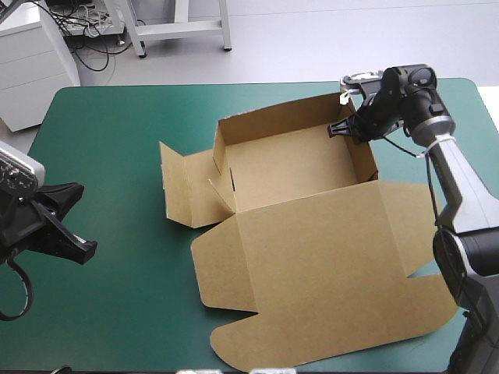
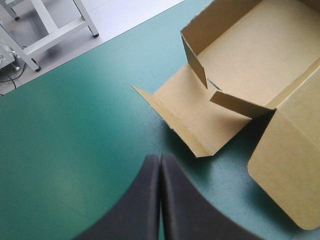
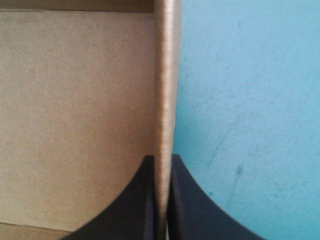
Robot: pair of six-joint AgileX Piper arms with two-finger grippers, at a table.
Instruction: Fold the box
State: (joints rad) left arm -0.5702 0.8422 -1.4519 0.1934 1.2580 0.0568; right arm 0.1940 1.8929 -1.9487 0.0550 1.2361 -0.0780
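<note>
Pinching with right gripper (image 1: 343,128) in high view: clamping right wall (image 1: 362,160) of box (image 1: 296,226) near its far corner. Seeing box sitting right of table centre as open tray: far and right walls standing, lid (image 1: 327,273) lying flat toward near edge, left panel (image 1: 187,187) lying spread on cover (image 1: 117,132). Holding left gripper (image 1: 69,226) over cover near left edge, well apart from box.

Looking along left gripper (image 2: 160,161) in left wrist view: fingers pressing together in one arch, gripping nothing. Seeing left panel (image 2: 190,107) ahead on cover (image 2: 75,125), tray beyond it, not touching gripper.

Looking along right gripper (image 3: 161,167) in right wrist view: fingers all but closing on wall (image 3: 167,75) edge-on between them, box floor (image 3: 75,100) showing one side, cover (image 3: 250,100) the other.
</note>
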